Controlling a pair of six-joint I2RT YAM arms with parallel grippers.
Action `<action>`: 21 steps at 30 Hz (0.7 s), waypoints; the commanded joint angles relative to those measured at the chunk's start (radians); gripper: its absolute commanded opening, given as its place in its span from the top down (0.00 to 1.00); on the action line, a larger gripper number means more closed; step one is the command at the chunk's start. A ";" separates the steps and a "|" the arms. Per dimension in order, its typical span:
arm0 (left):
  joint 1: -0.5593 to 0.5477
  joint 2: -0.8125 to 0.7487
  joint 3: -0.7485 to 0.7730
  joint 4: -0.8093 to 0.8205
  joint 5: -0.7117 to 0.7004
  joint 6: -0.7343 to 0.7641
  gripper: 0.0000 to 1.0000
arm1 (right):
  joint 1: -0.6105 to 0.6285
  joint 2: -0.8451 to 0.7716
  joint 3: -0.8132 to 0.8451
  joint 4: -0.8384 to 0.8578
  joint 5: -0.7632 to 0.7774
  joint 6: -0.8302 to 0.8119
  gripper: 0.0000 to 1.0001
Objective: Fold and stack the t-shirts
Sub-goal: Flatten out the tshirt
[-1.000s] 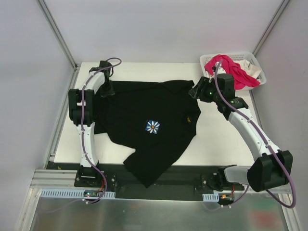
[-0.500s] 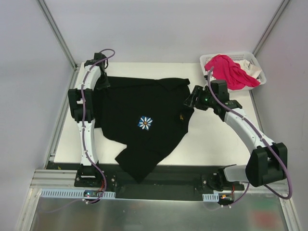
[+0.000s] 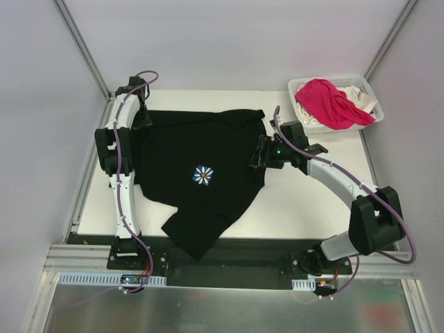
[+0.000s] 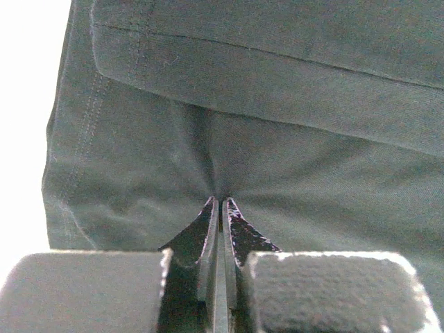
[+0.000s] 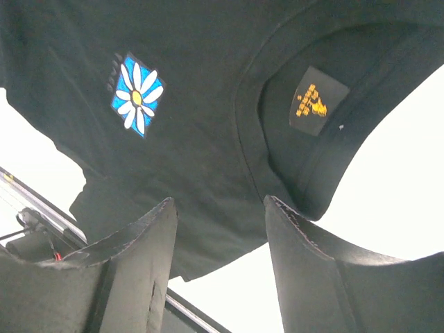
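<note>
A large black t-shirt (image 3: 208,149) with a white-and-blue daisy print (image 3: 202,174) lies spread on the table, its lower end hanging over the near edge. My left gripper (image 3: 144,112) is at the shirt's back-left corner, shut on a pinch of black cloth (image 4: 220,200). My right gripper (image 3: 257,158) hovers open over the shirt's right edge beside the collar (image 5: 310,102), holding nothing; the daisy (image 5: 136,95) shows beyond its fingers. A bright pink t-shirt (image 3: 331,103) and a white one (image 3: 359,92) lie in the basket.
The white lattice basket (image 3: 336,78) stands at the table's back right corner. Bare white tabletop (image 3: 312,201) shows to the right of the black shirt. Metal frame posts rise at both back corners, and a rail runs along the near edge.
The black shirt has slid left across the table, drawn by my left gripper moving back and left. My right gripper has moved left and nearer, staying open by the collar.
</note>
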 commanded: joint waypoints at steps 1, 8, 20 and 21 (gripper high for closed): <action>0.022 -0.013 0.031 -0.030 -0.061 -0.014 0.96 | 0.038 0.038 0.017 -0.034 -0.017 -0.045 0.44; -0.025 -0.149 -0.086 0.011 0.006 0.035 0.28 | 0.134 0.059 0.037 -0.069 -0.008 -0.086 0.44; -0.250 -0.608 -0.573 0.194 0.019 0.080 0.07 | 0.347 -0.085 -0.063 -0.132 0.085 -0.083 0.43; -0.269 -0.626 -0.600 0.194 0.006 0.086 0.06 | 0.373 -0.097 -0.078 -0.134 0.090 -0.079 0.43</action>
